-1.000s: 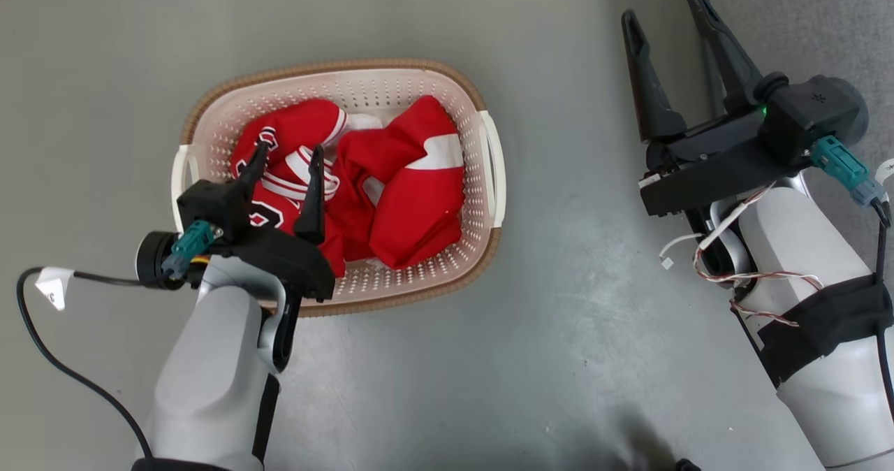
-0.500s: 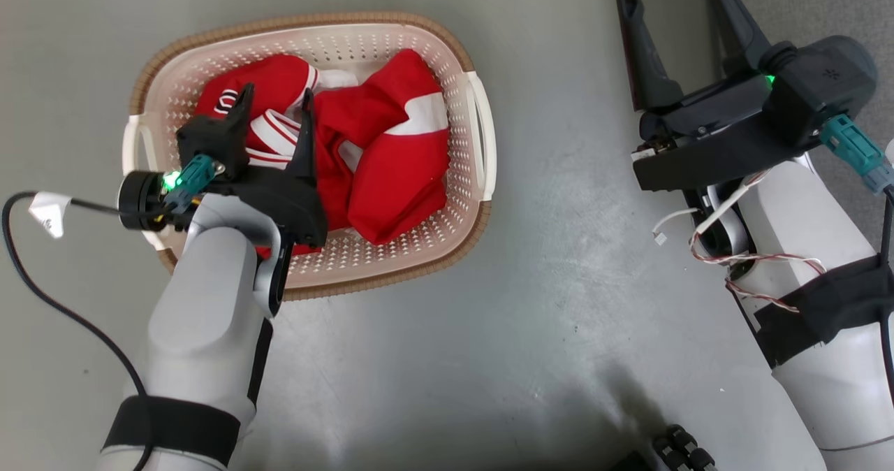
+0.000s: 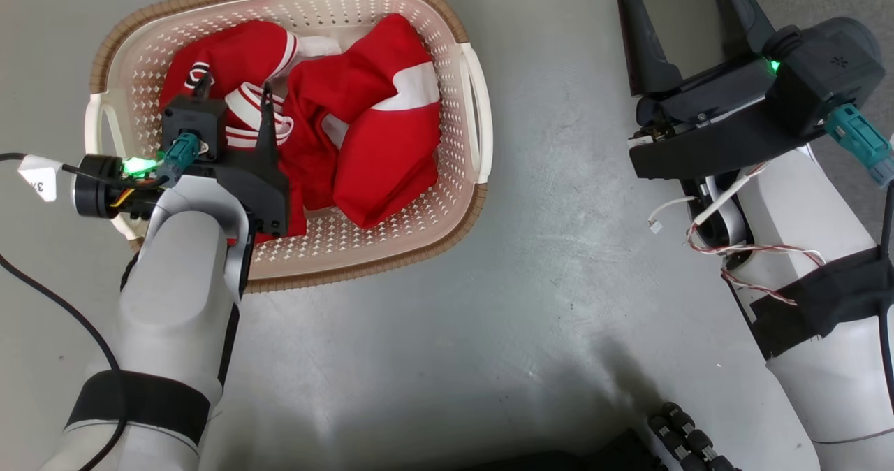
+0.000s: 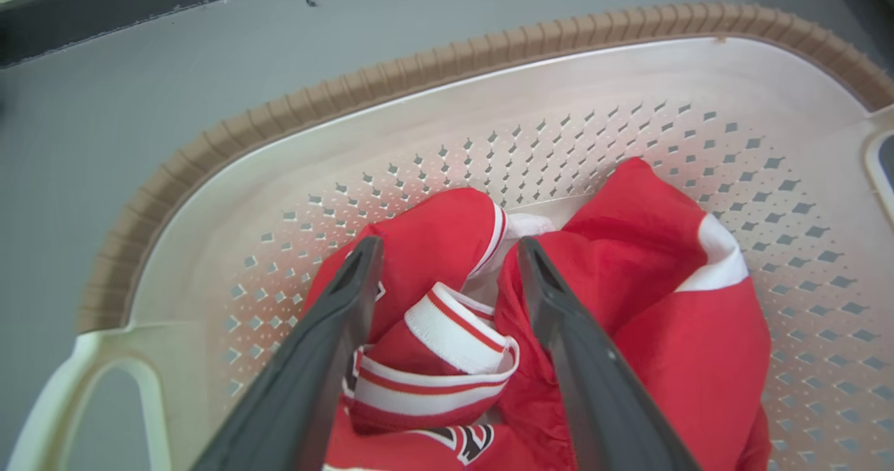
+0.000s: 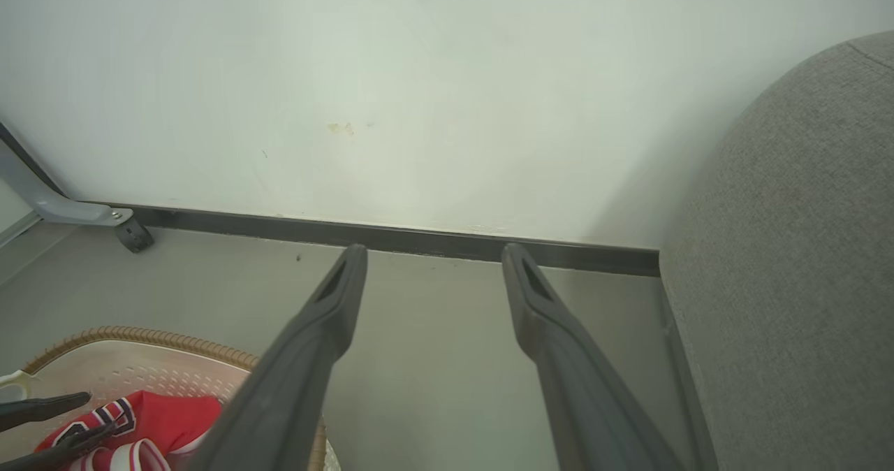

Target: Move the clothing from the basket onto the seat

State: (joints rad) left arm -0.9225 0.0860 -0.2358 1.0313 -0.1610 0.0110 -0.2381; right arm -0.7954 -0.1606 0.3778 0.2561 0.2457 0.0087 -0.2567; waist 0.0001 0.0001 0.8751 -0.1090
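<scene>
The clothing [image 3: 363, 142] is lying ungripped in the basket [image 3: 391, 260], the left hand [image 3: 234, 87] is hovering wide open over it, and the right hand [image 5: 434, 254] is idling open beside the seat [image 5: 789, 247], so every transfer is awaiting doing.

We see a grey floor [image 3: 545, 247]; in the right wrist view, a pale wall [image 5: 419, 73] above a dark baseboard [image 5: 433, 240] and, middle left, a black caster [image 5: 134, 237] under a grey leg [image 5: 49, 204].

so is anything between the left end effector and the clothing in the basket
Nothing visible. The open left end effector is over the basket, its fingers either side of a white-trimmed fold of the clothing, with no rim or handle in between.
</scene>
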